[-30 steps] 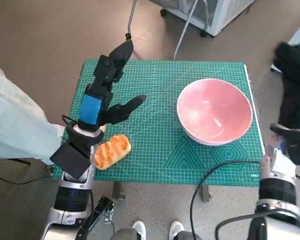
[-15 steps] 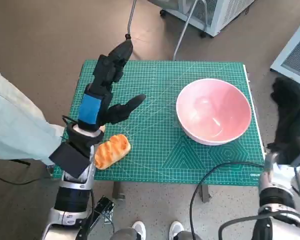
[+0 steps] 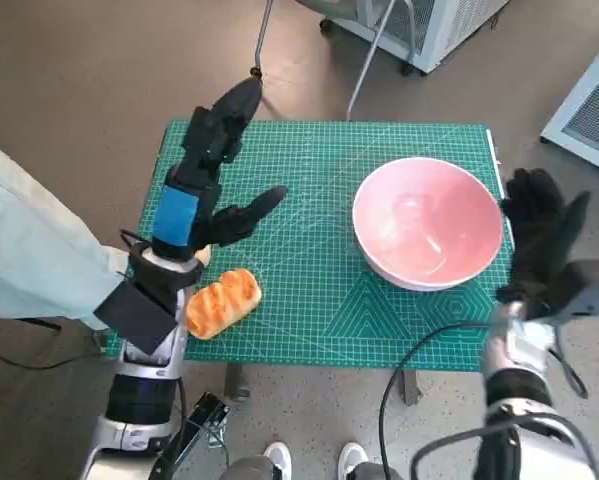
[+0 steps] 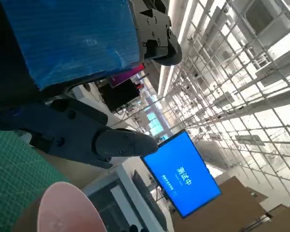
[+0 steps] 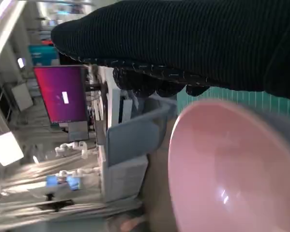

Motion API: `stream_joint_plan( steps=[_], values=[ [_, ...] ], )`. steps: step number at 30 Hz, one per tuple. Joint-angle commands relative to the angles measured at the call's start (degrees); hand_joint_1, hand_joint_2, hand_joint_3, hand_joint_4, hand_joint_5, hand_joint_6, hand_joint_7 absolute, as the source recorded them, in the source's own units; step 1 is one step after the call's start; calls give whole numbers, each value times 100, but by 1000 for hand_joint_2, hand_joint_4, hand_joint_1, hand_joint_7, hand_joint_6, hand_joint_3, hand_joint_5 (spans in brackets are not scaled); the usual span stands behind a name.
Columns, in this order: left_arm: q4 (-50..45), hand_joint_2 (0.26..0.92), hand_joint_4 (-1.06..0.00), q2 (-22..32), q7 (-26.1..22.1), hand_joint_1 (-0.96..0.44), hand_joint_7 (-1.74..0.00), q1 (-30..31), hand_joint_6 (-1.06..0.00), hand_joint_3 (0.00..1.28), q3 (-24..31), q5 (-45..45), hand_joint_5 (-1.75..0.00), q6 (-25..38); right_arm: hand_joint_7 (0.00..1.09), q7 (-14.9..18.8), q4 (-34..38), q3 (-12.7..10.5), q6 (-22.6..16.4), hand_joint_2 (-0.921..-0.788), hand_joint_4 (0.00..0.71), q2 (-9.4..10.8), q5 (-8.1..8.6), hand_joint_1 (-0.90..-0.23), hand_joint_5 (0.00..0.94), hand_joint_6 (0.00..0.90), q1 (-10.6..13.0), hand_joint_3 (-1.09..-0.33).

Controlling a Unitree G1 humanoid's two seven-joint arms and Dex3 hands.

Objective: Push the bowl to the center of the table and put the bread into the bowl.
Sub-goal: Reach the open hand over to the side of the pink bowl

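head view first: pink bowl (image 3: 428,222) sitting on the right half of the green cutting mat (image 3: 319,180), round, glossy, pale pink inside with a couple of small light glints, nothing in it. off to the side of the mat, not in the middle. bread (image 3: 222,302) lying near the mat's front left corner, golden orange bun with darker ridges across the top, a bit shiny, well apart from the bowl.

left hand (image 3: 205,180) raised above the left part of the mat, blue tape on its back, fingers stretched out toward the far edge and thumb poking toward the bowl, holding nothing, not touching the bread just beside its wrist. right hand (image 3: 537,235) in the black knit glove up at the mat's right edge, just beside the bowl's rim, fingers spread and empty. can't tell for sure from here whether touching the rim or just next to it.

right wrist view: glove (image 5: 193,43) as a dark band, bowl (image 5: 232,169) huge and close right under it, smooth pink inside. left wrist view: only a slice of the bowl's rim (image 4: 67,208) past the black fingers (image 4: 111,142).

pale trouser leg of a person (image 3: 29,260) at the left edge of the head view.
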Motion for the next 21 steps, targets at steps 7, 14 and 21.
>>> stream_joint_plan(
  steps=[7,14,21],
  values=[
    [-285,921,-257,105,-42,-445,-496,177,-114,273,-7,13,-3,85,655,-290,245,-33,512,-921,204,335,-25,-592,13,34,-382,-853],
    [-373,921,-257,173,-36,-447,-495,315,-113,276,19,38,-3,51,668,-345,294,-75,792,-921,215,506,22,-572,16,54,-668,-862],
    [-448,921,-258,233,-48,-454,-490,471,-112,285,62,5,-3,25,657,-350,321,-133,951,-921,219,717,54,-565,15,58,-890,-866]
  ],
)
